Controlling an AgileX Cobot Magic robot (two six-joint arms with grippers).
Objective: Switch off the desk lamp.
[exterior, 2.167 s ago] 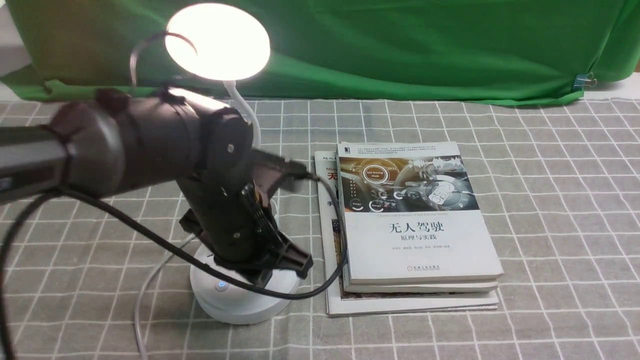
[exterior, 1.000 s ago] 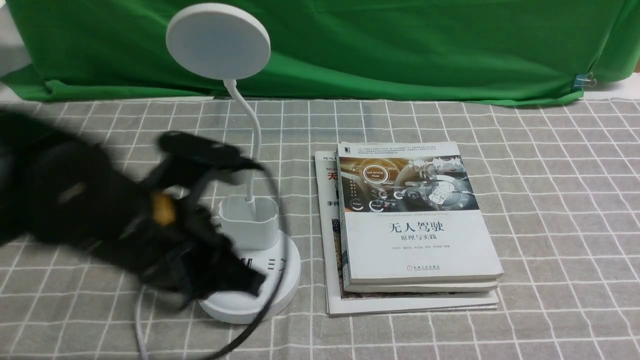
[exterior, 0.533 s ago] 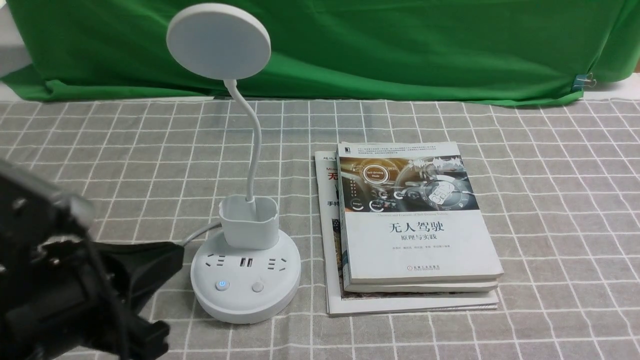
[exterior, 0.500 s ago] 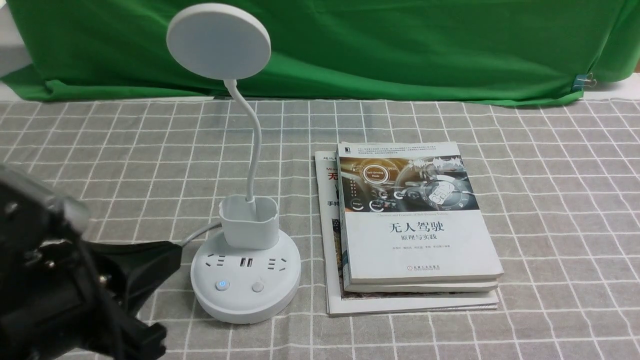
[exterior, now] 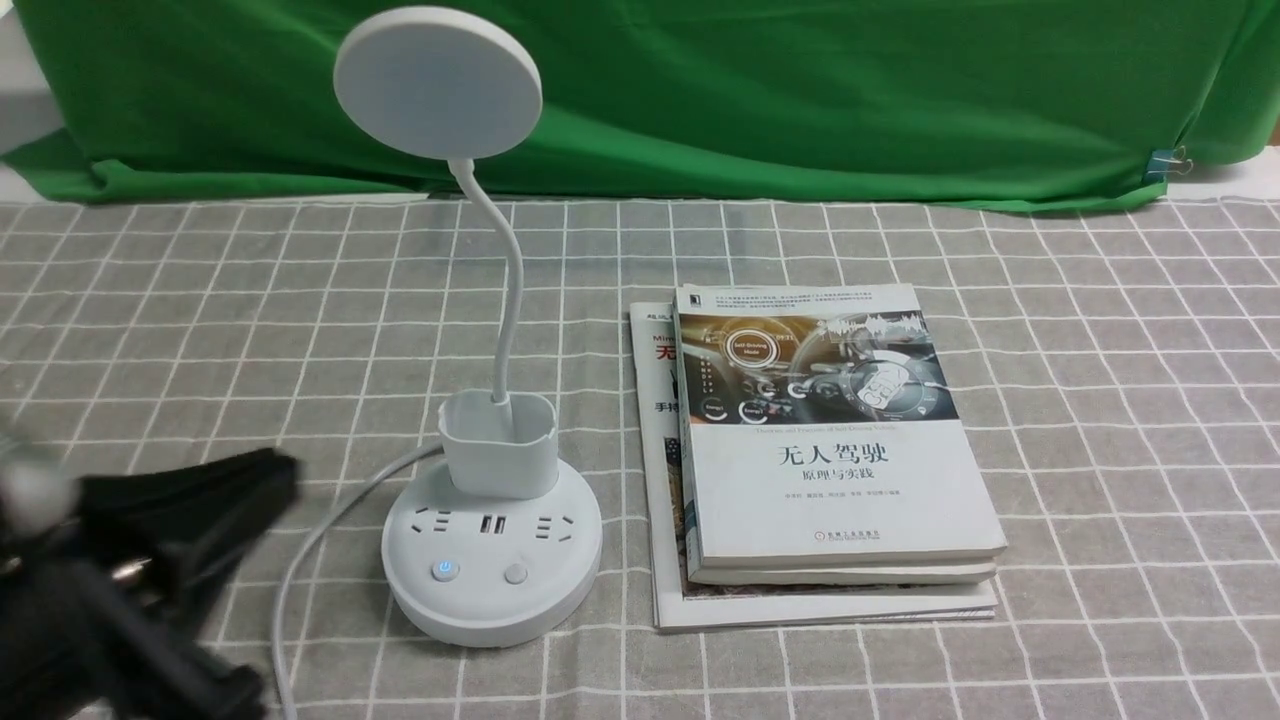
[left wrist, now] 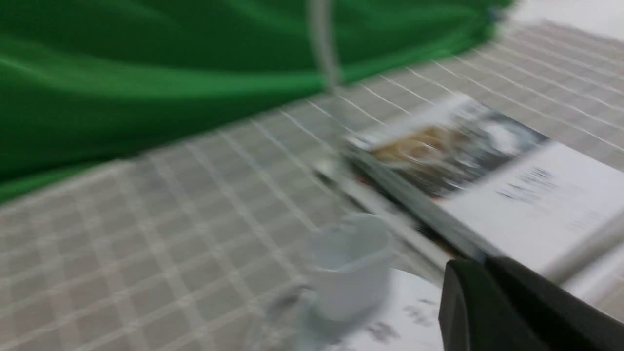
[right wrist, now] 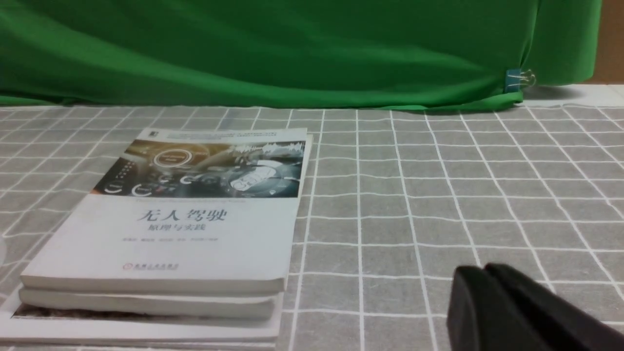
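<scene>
The white desk lamp stands left of centre, its disc head (exterior: 437, 82) unlit on a thin neck above a cup holder (exterior: 497, 443). Its round base (exterior: 491, 590) shows sockets and two buttons; the left button (exterior: 443, 571) glows blue. My left gripper (exterior: 265, 478) is shut and empty, raised at the near left, apart from the base. In the blurred left wrist view its shut tips (left wrist: 480, 265) sit near the cup holder (left wrist: 348, 263). My right gripper (right wrist: 480, 270) is shut and empty over bare cloth; it is out of the front view.
A stack of books (exterior: 830, 450) lies right of the lamp, also in the right wrist view (right wrist: 185, 219). The lamp's white cord (exterior: 300, 560) runs off the near left. A green backdrop (exterior: 800, 90) closes the far side of the checked tablecloth (exterior: 1120, 420).
The lamp head was lit and is now dark. My left arm has pulled back from the lamp base to the near left corner.
</scene>
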